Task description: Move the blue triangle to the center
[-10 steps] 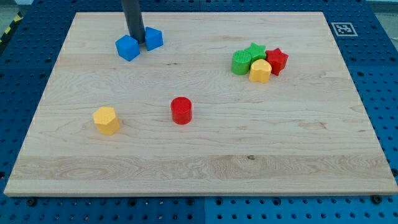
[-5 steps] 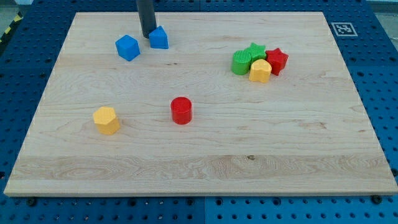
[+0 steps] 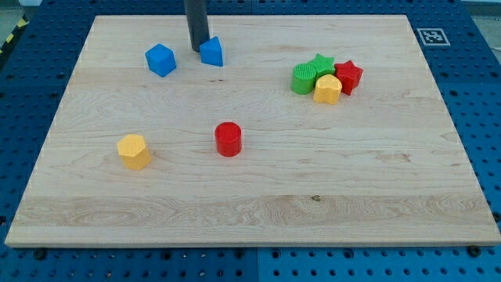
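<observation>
The blue triangle (image 3: 212, 52) lies near the view's top, left of the board's middle. My tip (image 3: 197, 49) stands right against the triangle's left side, touching it or nearly so. A blue cube (image 3: 160, 59) lies further left, apart from both. The rod rises out of the view's top.
A red cylinder (image 3: 228, 139) stands near the board's middle. A yellow hexagonal block (image 3: 134, 150) lies at the left. A cluster at the right holds a green cylinder (image 3: 304, 79), a green star (image 3: 321, 63), a yellow block (image 3: 327, 89) and a red star (image 3: 349, 75).
My tip has moved to the view's right, from between the two blue blocks, pushing the blue triangle right and a little down. The blue cube stayed put.
</observation>
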Tool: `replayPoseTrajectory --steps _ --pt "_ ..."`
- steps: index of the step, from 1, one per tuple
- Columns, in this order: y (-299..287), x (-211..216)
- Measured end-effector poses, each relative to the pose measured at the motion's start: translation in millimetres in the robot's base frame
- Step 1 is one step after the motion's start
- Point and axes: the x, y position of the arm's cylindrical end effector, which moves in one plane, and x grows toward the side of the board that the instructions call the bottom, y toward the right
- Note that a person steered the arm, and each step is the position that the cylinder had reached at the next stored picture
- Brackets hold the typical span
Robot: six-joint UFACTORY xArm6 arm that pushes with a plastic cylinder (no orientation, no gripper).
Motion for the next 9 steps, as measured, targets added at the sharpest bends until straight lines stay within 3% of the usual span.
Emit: replayPoseTrajectory --steps 3,4,9 --pt "29 -7" --pt "41 28" --pt "49 52"
